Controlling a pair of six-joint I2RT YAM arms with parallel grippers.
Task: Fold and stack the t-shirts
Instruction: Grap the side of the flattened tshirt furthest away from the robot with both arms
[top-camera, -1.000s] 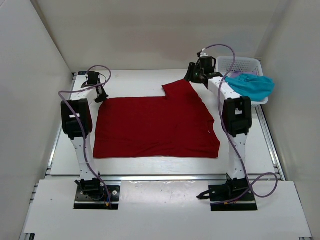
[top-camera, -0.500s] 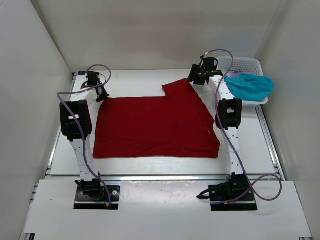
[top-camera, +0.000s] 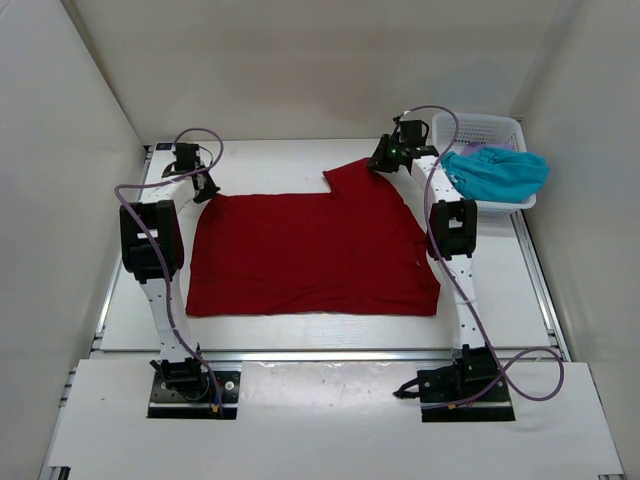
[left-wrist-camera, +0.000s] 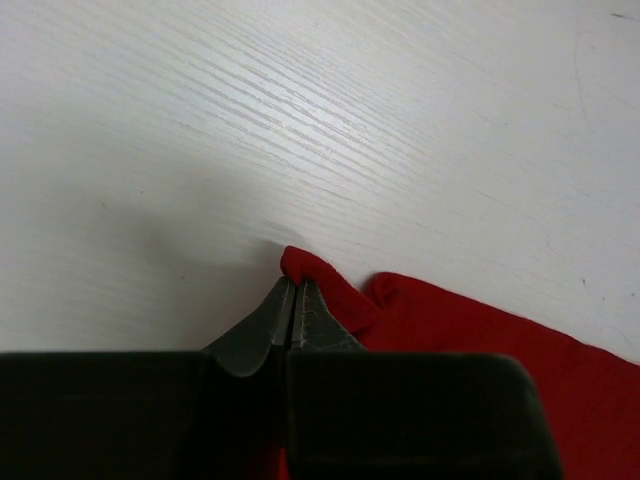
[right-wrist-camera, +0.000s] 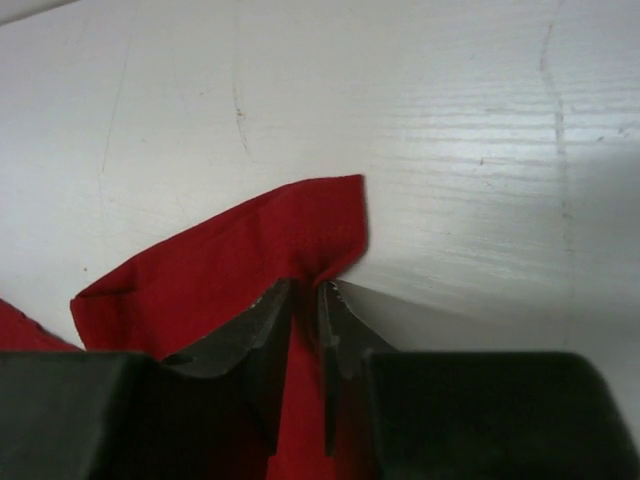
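Your red t-shirt lies spread flat across the middle of the table, and both tools are at its far edge.

Your left gripper sits at the shirt's 10 o'clock corner. In the left wrist view its fingers are pressed together with no gap, and a small fold of red cloth is pinched at their tips. The rest of the shirt runs off toward 4 o'clock in that view, and bare white tabletop fills everything from 9 through 2 o'clock.

Your right gripper is at the shirt's 1 o'clock, on the sleeve that juts toward the back wall. In the right wrist view its fingers stand only a narrow slit apart, with the sleeve's cloth puckered between the tips. The sleeve's square end lies just past them at 12 o'clock, and the cloth slopes away toward 9 o'clock.

A teal t-shirt is heaped in the white mesh basket at the table's 2 o'clock corner. It spills over the right rim, just beside your right arm and apart from the red one.
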